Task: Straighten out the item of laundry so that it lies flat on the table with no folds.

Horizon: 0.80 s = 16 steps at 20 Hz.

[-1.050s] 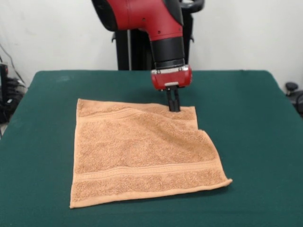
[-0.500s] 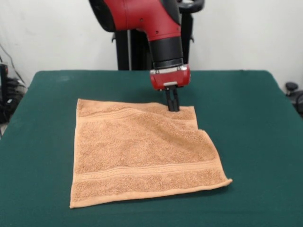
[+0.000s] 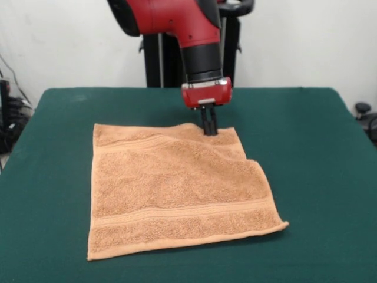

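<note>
The item of laundry (image 3: 177,188), an orange-tan terry towel with woven band stripes, lies spread on the dark green table (image 3: 306,153). Its far right corner is tucked in, leaving a step in the right edge, and the far edge rises slightly at the gripper. My gripper (image 3: 208,131) comes down from the red and black arm onto the towel's far edge, right of its middle. Its two black fingers stand close together, shut on the towel's far edge.
The arm's black pedestal (image 3: 159,62) stands behind the table's far side. Cables and dark gear (image 3: 10,118) sit off the left edge, and a black knob-like object (image 3: 362,109) off the right.
The gripper has shifted left and slightly away toward the far side, dragging the towel's far edge with it; the far right corner has moved left.
</note>
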Tool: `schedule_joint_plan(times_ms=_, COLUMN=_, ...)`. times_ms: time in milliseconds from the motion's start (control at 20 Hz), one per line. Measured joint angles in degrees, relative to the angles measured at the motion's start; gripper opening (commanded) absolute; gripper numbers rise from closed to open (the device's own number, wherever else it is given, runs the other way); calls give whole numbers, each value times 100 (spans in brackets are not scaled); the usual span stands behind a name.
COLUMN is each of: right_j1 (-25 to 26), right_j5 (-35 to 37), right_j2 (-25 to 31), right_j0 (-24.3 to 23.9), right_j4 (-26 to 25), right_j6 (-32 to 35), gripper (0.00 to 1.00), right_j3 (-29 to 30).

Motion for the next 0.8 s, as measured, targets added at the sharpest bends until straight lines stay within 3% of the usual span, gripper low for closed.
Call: schedule_joint_plan(times_ms=800, right_j1=-401, right_j5=1249, right_j2=-578, right_j0=-108, right_j4=1, right_j6=0, gripper=0, right_j3=1023)
